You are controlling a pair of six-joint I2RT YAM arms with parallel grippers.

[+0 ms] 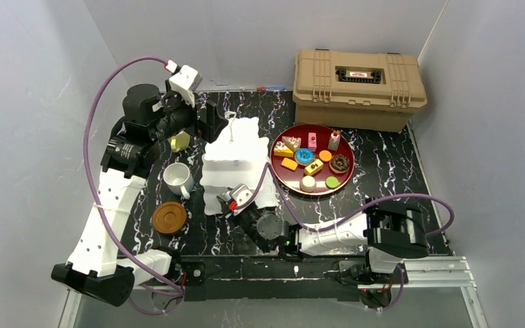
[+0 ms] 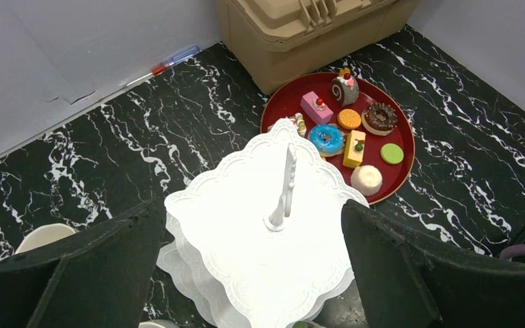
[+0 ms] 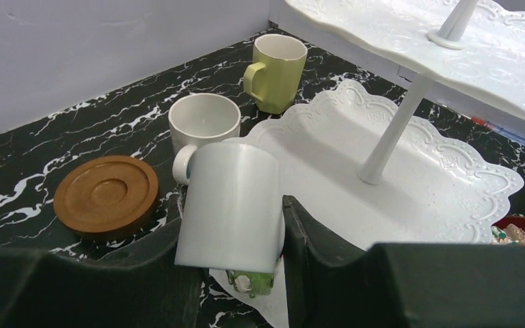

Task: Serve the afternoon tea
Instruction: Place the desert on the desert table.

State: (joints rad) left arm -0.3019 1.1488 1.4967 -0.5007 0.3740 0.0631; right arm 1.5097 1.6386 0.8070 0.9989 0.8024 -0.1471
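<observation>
The white three-tier cake stand [image 1: 236, 154] stands mid-table, its tiers bare [image 2: 260, 232]. My left gripper [image 2: 256, 273] hangs open above its top tier, at the back-left side [image 1: 208, 117]. My right gripper [image 3: 232, 260] is shut on a smooth white toy pastry [image 3: 231, 205] with a green bit at its near end. It holds the pastry over the front edge of the bottom tier [image 3: 355, 137], low at the stand's front [image 1: 238, 198]. Several colourful toy pastries [image 1: 305, 156] lie on a red plate [image 2: 273, 109]. A white mug [image 3: 204, 123], a yellow-green mug [image 3: 277, 72] and a brown coaster [image 3: 106, 195] sit left of the stand.
A tan ribbed case [image 1: 359, 89] stands at the back right behind the red plate [image 1: 294, 186]. A screwdriver [image 2: 171, 61] lies along the back wall. Grey walls close in the table on three sides. The right arm's purple cable [image 1: 383, 199] loops over the table's right half.
</observation>
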